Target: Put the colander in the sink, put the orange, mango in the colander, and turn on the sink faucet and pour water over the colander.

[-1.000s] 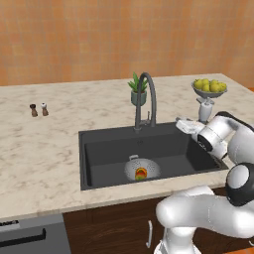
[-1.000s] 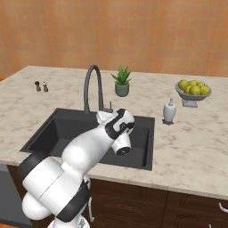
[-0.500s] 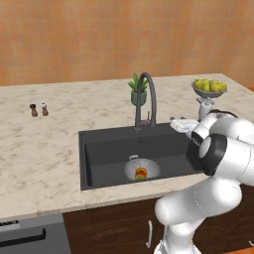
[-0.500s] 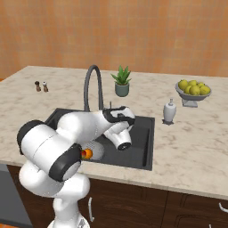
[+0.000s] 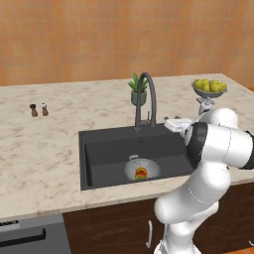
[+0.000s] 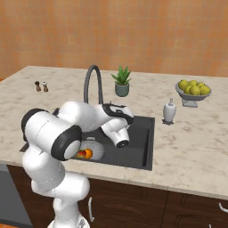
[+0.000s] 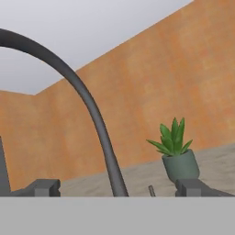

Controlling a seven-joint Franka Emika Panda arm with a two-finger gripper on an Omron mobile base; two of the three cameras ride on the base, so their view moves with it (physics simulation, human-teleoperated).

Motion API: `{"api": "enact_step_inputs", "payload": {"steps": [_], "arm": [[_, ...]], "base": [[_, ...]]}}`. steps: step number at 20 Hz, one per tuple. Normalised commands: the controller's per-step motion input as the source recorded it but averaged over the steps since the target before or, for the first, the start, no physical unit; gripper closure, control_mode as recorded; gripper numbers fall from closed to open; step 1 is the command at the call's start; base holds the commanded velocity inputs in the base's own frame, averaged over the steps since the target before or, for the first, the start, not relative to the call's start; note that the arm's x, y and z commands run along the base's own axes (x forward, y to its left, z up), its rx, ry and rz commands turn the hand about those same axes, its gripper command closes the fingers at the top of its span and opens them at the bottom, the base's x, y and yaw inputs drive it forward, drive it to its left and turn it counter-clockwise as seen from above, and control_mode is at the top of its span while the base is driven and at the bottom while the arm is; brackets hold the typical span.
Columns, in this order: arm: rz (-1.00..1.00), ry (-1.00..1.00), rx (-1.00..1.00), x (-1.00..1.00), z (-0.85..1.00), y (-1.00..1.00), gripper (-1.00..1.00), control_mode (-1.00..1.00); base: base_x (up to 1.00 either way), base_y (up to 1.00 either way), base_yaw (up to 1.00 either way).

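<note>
Claw [image 7: 117, 188] spread wide, empty, tips flanking the faucet [image 7: 94, 119] stem in the hand view. Left base view shows colander [image 5: 142, 170] in the sink [image 5: 114, 149]; right base view reveals orange [image 6: 88, 153] inside.

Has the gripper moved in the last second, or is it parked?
Yes. The gripper has swung from over the sink's right side toward the sink faucet, jaws open.

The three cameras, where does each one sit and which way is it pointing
Left base view: behind the arm's left, looking down on the sink; white arm at lower right.
Right base view: behind its right, same sink; arm at lower left.
Hand view: on the hand, facing the sink faucet and potted plant; open end effector below.
Both base views share the colander and fruit bowl.
</note>
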Motion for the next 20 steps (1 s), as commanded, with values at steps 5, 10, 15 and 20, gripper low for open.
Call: {"api": "enact_step_inputs", "payload": {"steps": [5,10,15,20], "arm": [[0.00,0.00,0.00,0.28,-0.09,0.00,-1.00,-1.00],[0.00,0.00,0.00,0.04,-0.37,-0.03,-1.00,-1.00],[0.00,0.00,0.00,0.04,-0.43,0.00,-1.00,-1.00],[0.00,0.00,0.00,0.28,-0.11,0.00,-1.00,-1.00]], "base": [[0.00,0.00,0.00],[0.00,0.00,0.00],[0.00,0.00,0.00],[0.00,0.00,0.00]]}}
